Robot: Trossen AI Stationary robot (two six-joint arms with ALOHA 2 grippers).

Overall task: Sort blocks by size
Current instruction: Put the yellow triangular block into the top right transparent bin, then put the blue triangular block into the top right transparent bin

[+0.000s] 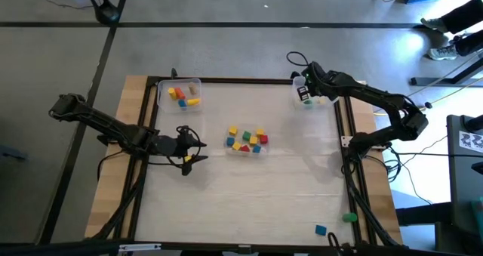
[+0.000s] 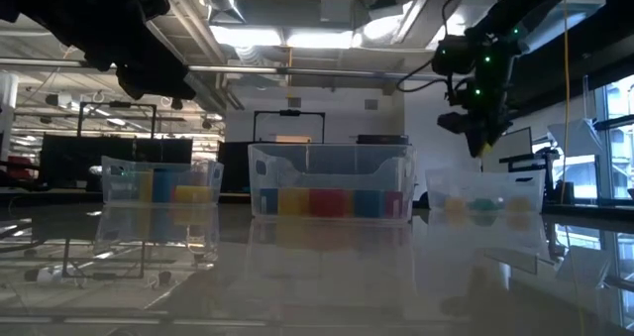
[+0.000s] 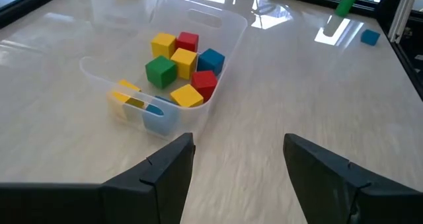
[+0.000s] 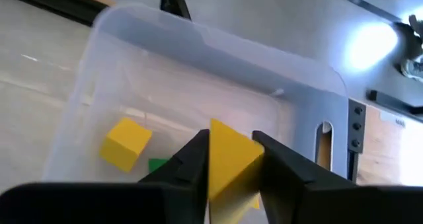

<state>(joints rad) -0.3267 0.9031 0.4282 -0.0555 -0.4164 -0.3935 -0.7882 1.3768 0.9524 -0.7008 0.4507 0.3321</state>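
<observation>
Right tool point(image 4: 232, 159) poised above the bin point(image 1: 315, 99) at the table's far right corner, clamped on a yellow block point(image 4: 230, 159), the block tilted corner-up between the fingers and hanging over the bin's inside. Inside that bin already: another yellow block point(image 4: 125, 142) and a glimpse of green point(image 4: 157, 164); the level view across the table hints at a few more pale shapes there, too blurred to count. Left tool point(image 3: 234, 168) well above the table toward the left edge, spread wide and empty, facing the middle bin point(image 3: 198, 20). Middle bin at the table's centre with a heap yet unsorted: green point(image 3: 160, 71), blue point(image 3: 211, 59), several red and yellow cubes. Far left bin point(image 1: 179, 94) with a handful of orange and yellow blocks point(image 1: 181, 95) placed inside. Two strays well apart from everything, near the table's near right corner: one blue point(image 1: 321, 229), one green point(image 1: 349, 218). By the look of it, somewhere around midway: both end bins partly filled, one block about to be dropped, roughly ten cubes left in the centre plus the two strays. Likely next: release over the right corner bin, with little risk beyond a bounce off the rim.
</observation>
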